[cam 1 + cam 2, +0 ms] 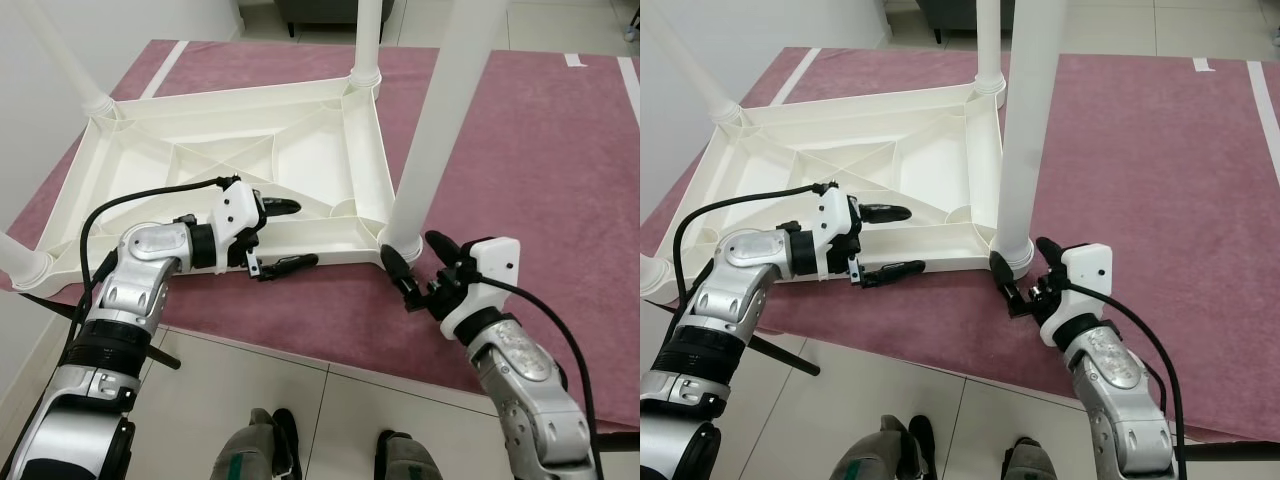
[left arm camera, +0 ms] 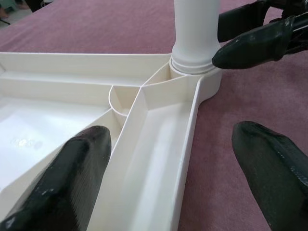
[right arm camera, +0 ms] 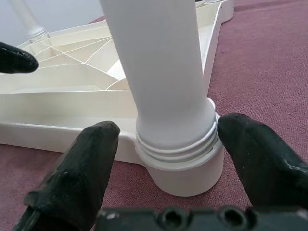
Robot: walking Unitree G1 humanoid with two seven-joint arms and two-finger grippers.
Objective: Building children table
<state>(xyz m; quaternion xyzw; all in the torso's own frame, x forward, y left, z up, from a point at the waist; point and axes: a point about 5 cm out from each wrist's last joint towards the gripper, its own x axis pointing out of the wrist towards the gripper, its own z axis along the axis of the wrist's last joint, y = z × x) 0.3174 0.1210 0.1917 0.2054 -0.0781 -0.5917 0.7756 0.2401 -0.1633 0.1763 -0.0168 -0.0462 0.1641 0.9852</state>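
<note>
A white plastic children's table (image 1: 230, 165) lies upside down on a raised work table covered with maroon cloth (image 1: 540, 160), its ribbed underside facing up and its long axis running from the robot's left to its right. The cloth's near edge stands above pale floor tiles (image 1: 290, 390) just in front of the table's near rim, and a white wall stands close along the left side. To the right of the table the cloth is open. No writing or brand can be read on anything.

White legs stand upright in the corner sockets: near-left (image 1: 18, 255), far-left (image 1: 65, 60), far-right (image 1: 368, 35) and the near-right leg (image 1: 435, 110).

The left tool (image 1: 285, 235) is open and holds nothing. Its fingers straddle the near rim, one over the inner tray and one outside above the cloth, and they point right along the rim.

The right tool (image 3: 168, 144) is also open, wide. Its two fingers (image 3: 79, 168) sit on either side of the near-right leg's threaded base at the socket. I cannot tell whether they touch it.
</note>
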